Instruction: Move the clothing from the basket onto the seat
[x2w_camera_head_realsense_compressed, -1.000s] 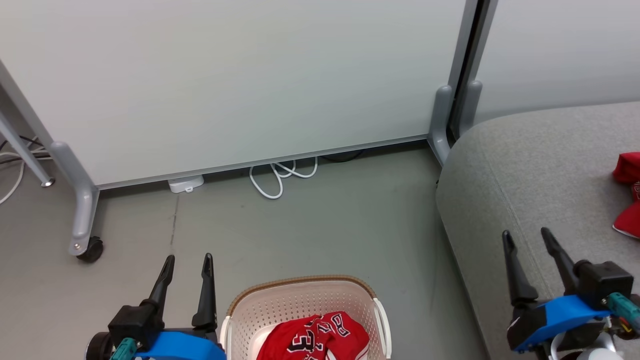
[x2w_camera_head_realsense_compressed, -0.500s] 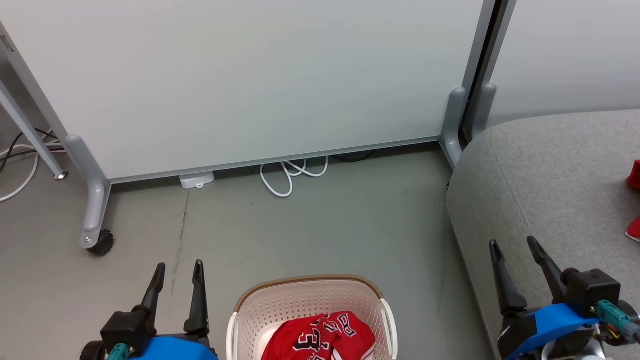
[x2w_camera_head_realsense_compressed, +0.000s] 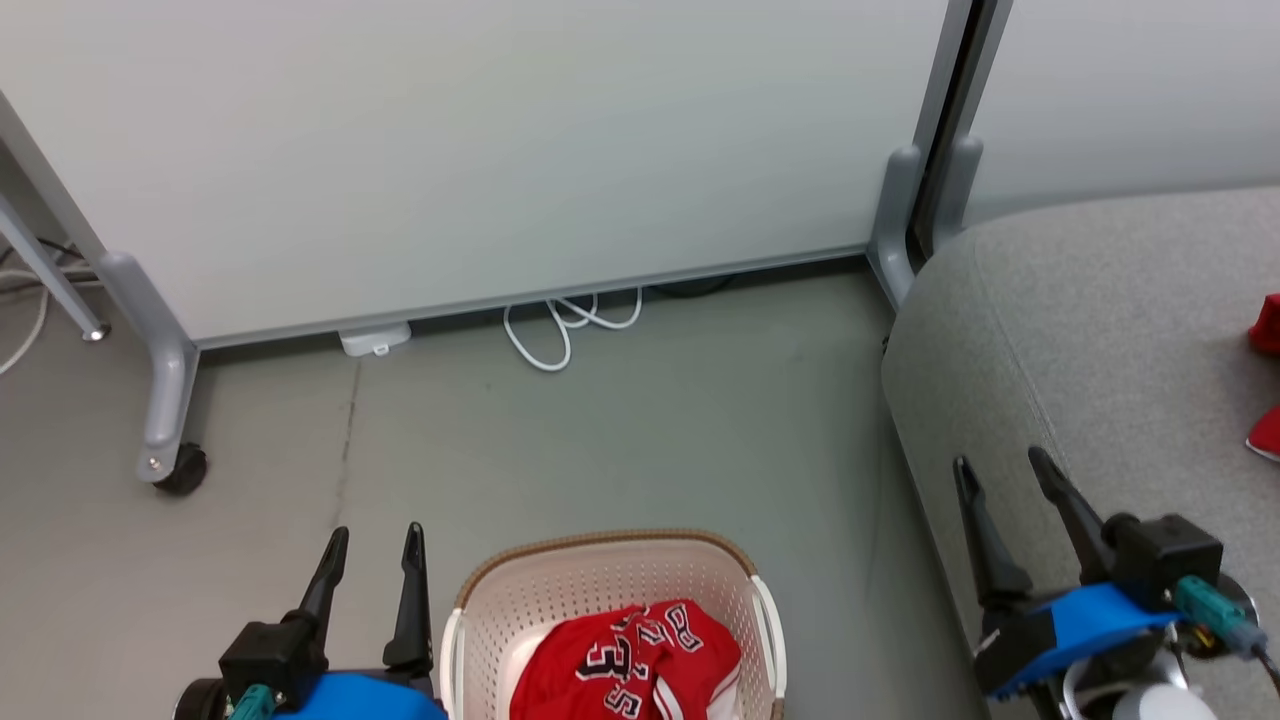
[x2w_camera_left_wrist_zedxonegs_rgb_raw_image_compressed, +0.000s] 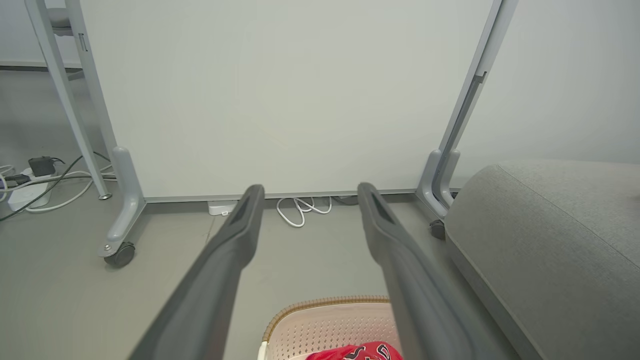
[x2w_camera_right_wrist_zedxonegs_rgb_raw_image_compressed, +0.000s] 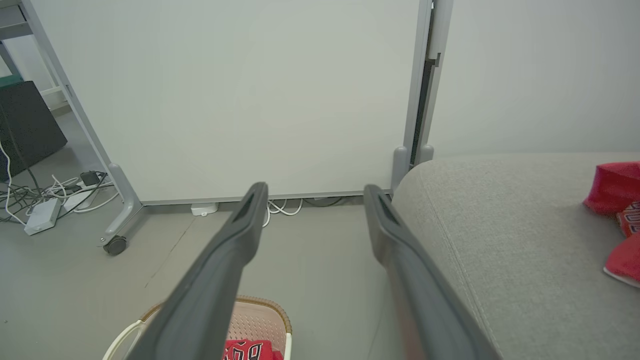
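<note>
Next up: jersey (x2w_camera_head_realsense_compressed: 625, 670) pick.
left gripper (x2w_camera_head_realsense_compressed: 375, 533), right gripper (x2w_camera_head_realsense_compressed: 1000, 458): jaws were spread wide, empty. jersey lay in basket (x2w_camera_head_realsense_compressed: 600, 541), bottom centre. Best to drop in vertically, pinch a bunched fold, clear the rim before swinging to seat (x2w_camera_head_realsense_compressed: 1100, 330), right.

My left gripper (x2w_camera_head_realsense_compressed: 377, 529) and right gripper (x2w_camera_head_realsense_compressed: 1000, 457) have fingers of matt dark plastic, set on smooth blue plastic mounts. The basket (x2w_camera_head_realsense_compressed: 600, 590) is cream plastic, smooth and full of small holes, with a brown woven-look rim and white plastic handles. The jersey (x2w_camera_head_realsense_compressed: 625, 670) in it is thin red cloth with a slight sheen. The sofa (x2w_camera_head_realsense_compressed: 1080, 330) is light-grey fabric, matt and grainy, with a stitched seam; the garment (x2w_camera_right_wrist_zedxonegs_rgb_raw_image_compressed: 612, 187) on it is red cloth. The floor (x2w_camera_head_realsense_compressed: 650, 440) looks smooth and dull. The panel (x2w_camera_head_realsense_compressed: 500, 150) is pale, smooth, satin; its frame (x2w_camera_head_realsense_compressed: 165, 390) looks like grey painted metal. The cable (x2w_camera_head_realsense_compressed: 560, 335) is white and smooth.
</note>
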